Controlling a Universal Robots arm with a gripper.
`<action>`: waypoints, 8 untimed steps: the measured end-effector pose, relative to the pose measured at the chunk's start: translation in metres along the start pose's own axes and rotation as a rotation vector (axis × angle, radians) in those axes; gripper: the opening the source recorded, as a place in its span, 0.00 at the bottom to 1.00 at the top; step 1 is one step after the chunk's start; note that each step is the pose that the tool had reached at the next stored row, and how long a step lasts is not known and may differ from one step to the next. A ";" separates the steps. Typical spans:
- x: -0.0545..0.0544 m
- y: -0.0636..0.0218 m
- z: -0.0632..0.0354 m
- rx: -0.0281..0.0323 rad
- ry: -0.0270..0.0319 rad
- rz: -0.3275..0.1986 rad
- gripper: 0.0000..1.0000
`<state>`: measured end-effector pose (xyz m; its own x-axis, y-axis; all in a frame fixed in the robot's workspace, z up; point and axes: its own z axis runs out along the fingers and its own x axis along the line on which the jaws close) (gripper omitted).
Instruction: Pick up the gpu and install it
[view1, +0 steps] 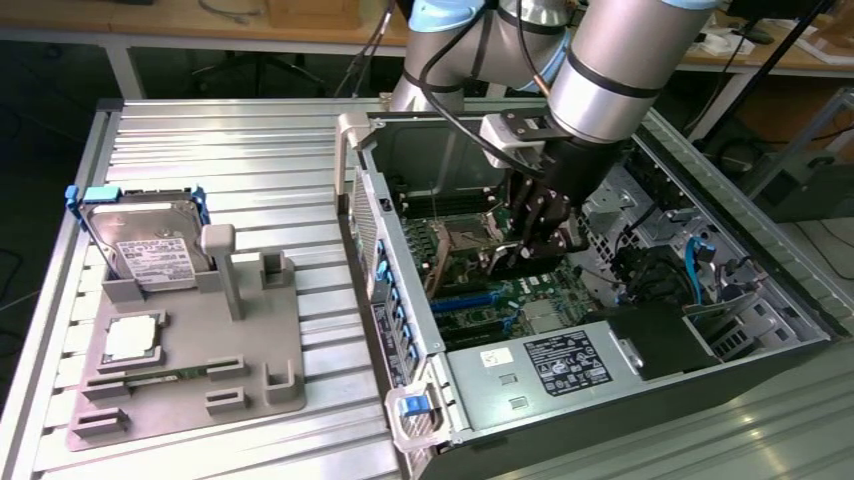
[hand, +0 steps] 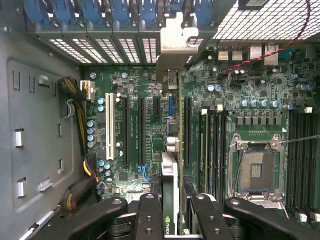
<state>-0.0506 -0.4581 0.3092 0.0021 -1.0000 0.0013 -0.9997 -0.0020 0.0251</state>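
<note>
My gripper (hand: 172, 212) is down inside the open computer case (view1: 400, 330), shut on the gpu (hand: 170, 170). The wrist view shows the card edge-on, a thin dark board between my black fingers (hand: 149, 217), with its silver end bracket (hand: 176, 42) up against the case's rear slot openings. The card hangs over the green motherboard (hand: 130, 85), in line with the expansion slots; I cannot tell whether it touches a slot. In the exterior view my gripper (view1: 541, 240) reaches down from the arm to just above the board, and the gpu (view1: 514, 262) is a dark sliver below it.
The motherboard also carries a white slot (hand: 109, 125), memory slots (hand: 212, 150) and a bare CPU socket (hand: 257, 170). A power supply (view1: 561, 360) fills the case's near end. On the exterior view's left, a grey fixture (view1: 254, 370) holds a silver hard drive (view1: 150, 245), a chip (view1: 134, 338) and a memory stick (view1: 160, 375).
</note>
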 end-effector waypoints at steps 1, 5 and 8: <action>0.000 0.0001 0.0005 0.0001 -0.0002 0.000 0.27; 0.000 0.0019 0.0038 0.0000 0.0000 0.000 0.27; 0.000 0.0055 0.0078 0.0000 0.0001 0.000 0.27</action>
<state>-0.0563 -0.4580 0.3015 0.0020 -1.0000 0.0014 -0.9997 -0.0020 0.0250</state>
